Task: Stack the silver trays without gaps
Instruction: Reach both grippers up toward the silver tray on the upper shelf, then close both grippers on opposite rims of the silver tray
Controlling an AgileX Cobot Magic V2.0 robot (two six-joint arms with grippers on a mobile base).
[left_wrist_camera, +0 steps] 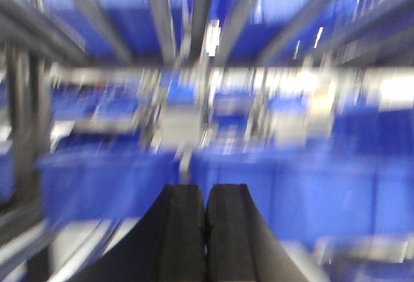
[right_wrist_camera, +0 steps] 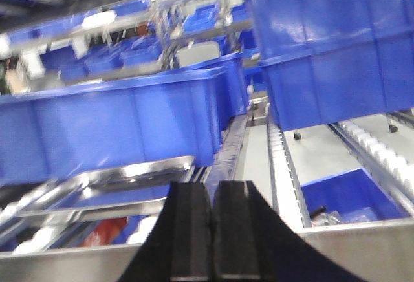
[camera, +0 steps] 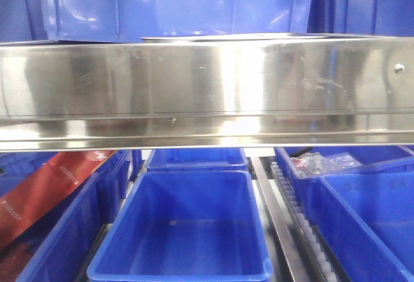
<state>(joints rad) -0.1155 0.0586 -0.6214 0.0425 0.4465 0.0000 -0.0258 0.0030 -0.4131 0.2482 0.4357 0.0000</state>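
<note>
Writing: only the long red carton (camera: 48, 188), leaning in a blue bin at lower left of the front view, carries print. The small white lettering is too fine to read.

Left gripper (left_wrist_camera: 207, 195): black fingers pressed together, nothing between them. It points about level toward racks of blue bins. This view is badly smeared, so no fine detail can be made out beyond the fingers.

Right gripper (right_wrist_camera: 211, 191): black fingers also closed on each other, with only a thin dark seam between them and nothing pinched. It points forward over the wide shiny steel beam (right_wrist_camera: 362, 246) toward a lane of white rollers (right_wrist_camera: 283, 156) running away between the bins.

Shallow rectangular silver tray (right_wrist_camera: 113, 185): lies flat on the rack to the left of the right gripper's tips, apart from them, its far end just under the front wall of a large deep blue plastic bin (right_wrist_camera: 116, 127). I cannot tell whether it is one tray or several nested.

Front view: the steel beam (camera: 207, 94) spans the whole frame, with one screw head (camera: 399, 68) near its right end. Below it sits a deep blue bin (camera: 187, 230), and to the right another bin holds a clear plastic bag (camera: 323, 163).
</note>
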